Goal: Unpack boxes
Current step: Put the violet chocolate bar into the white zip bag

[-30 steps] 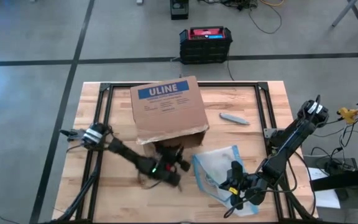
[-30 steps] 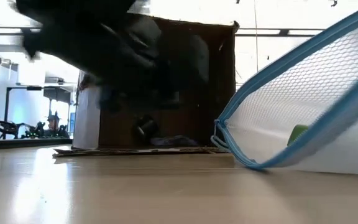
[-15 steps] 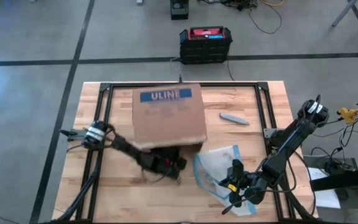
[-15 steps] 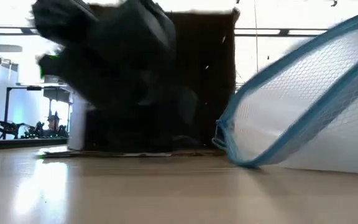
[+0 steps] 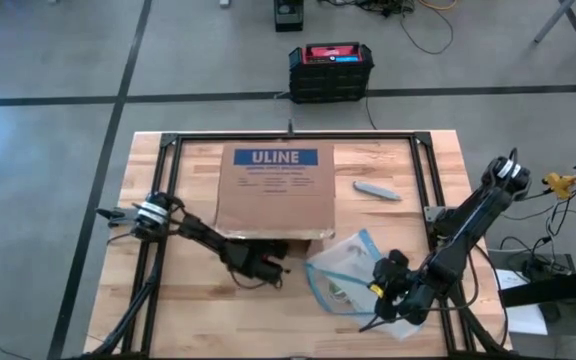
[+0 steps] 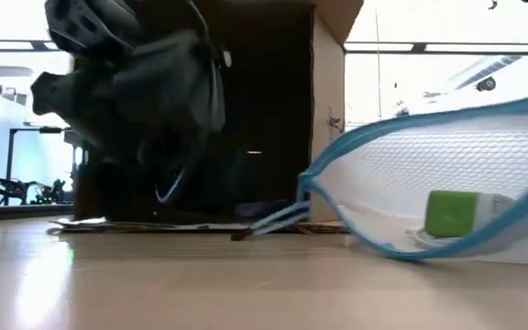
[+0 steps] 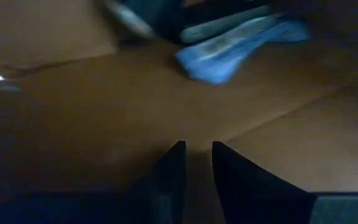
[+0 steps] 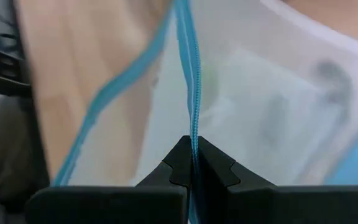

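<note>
Fingers of my left gripper sit a little apart, pinching nothing, just inside the open side of the box. A second ago that box leaned crooked; now it sits straighter, mid-table, label up. My right gripper pinches the blue edge of the pouch, which has swung flatter and closer to the box. Bare table lies along the near edge.

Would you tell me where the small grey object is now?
In the high view the small grey object lies on the table's right half, just right of the cardboard box.
</note>
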Motion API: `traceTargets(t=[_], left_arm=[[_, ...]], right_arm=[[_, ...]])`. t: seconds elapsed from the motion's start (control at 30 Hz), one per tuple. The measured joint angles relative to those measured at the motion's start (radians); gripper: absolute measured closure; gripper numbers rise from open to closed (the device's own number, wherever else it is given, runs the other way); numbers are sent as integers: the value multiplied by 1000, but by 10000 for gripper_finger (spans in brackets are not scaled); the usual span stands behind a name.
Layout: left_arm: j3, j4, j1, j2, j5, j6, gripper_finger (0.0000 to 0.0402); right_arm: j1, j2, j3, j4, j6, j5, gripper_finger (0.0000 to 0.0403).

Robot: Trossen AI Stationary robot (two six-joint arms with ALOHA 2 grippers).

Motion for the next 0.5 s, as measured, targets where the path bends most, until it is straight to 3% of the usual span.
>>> traceTargets(t=[0.1, 0.33, 0.4, 0.5], left_arm=[[0, -149, 4, -35, 5, -51, 340], [-9, -582, -16, -97, 31, -329, 340], [-23, -593, -30, -104, 48, -353, 340], [-36, -501, -57, -108, 54, -348, 340]], right_arm=[[18, -19, 0, -107, 103, -37, 403], [52, -38, 0, -307, 314, -41, 403], [52, -38, 0, -347, 364, 1, 403], [38, -39, 0, -369, 424, 165, 403]])
